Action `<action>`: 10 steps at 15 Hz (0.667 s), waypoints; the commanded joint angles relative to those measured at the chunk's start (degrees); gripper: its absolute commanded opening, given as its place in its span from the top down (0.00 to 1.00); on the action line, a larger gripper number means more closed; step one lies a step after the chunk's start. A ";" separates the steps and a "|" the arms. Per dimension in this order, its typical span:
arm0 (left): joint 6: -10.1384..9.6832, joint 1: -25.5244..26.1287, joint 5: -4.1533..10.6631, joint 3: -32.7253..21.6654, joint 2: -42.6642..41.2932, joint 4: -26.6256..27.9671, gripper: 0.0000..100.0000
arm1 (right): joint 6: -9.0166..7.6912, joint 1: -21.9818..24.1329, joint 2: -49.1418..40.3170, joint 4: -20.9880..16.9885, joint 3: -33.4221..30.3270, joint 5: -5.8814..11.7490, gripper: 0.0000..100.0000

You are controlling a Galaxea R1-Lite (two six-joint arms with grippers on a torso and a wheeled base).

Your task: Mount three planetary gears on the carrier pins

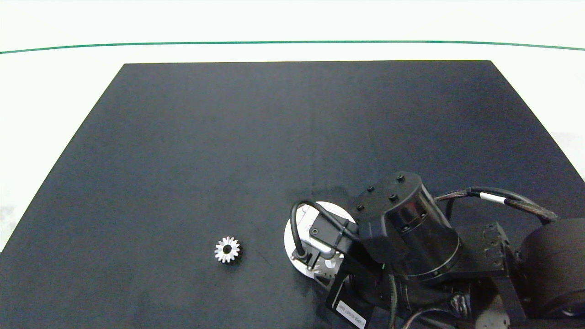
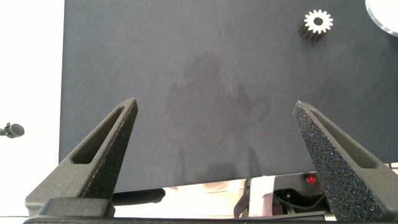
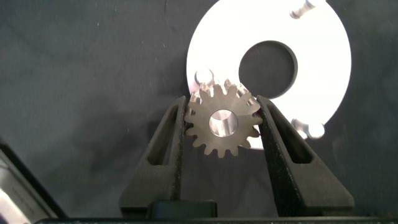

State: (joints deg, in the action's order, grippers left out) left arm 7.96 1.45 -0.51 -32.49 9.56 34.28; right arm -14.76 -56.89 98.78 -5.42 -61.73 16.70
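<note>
Silvery planetary gears show in two places. One gear (image 1: pixel 227 249) (image 2: pixel 318 23) lies flat on the black mat, left of the white disc (image 1: pixel 288 237) (image 3: pixel 323 56). My right gripper (image 3: pixel 221 104) is shut on a second gear (image 3: pixel 222 121), held flat just over the disc's rim beside one carrier pin (image 3: pixel 202 77). Two more carrier pins (image 3: pixel 303 8) (image 3: pixel 314 129) stand bare on the disc. In the head view my right arm (image 1: pixel 402 228) covers most of the disc. My left gripper (image 2: pixel 214 106) hangs open over bare mat, away from the lying gear.
The black mat (image 1: pixel 274 137) covers the table, with pale table surface around it and a green line (image 1: pixel 292 42) beyond its far edge. The disc's edge (image 2: pixel 384 14) shows at a corner of the left wrist view.
</note>
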 commanded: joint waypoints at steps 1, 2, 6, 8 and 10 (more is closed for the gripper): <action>0.04 0.13 -0.02 -0.03 0.11 0.17 0.00 | -0.18 -0.85 2.73 -0.02 -1.02 0.35 0.81; 0.04 0.22 -0.02 -0.12 0.11 0.17 0.00 | -0.18 -0.94 3.17 -0.02 -1.11 0.44 0.81; 0.04 0.13 -0.02 -0.21 -0.15 0.17 0.00 | -0.18 -0.94 4.32 -0.02 -2.43 0.79 0.81; 0.04 0.22 -0.02 -0.47 -0.15 0.17 0.00 | -0.18 -0.94 4.58 -0.02 -2.78 0.79 0.81; 0.04 0.22 -0.02 -0.82 -0.15 0.17 0.00 | -0.18 -0.85 4.67 -0.02 -2.87 0.79 0.81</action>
State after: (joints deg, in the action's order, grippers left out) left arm 7.94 1.67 -0.52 -33.16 9.42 34.26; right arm -14.82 -57.80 103.25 -5.42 -64.49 17.41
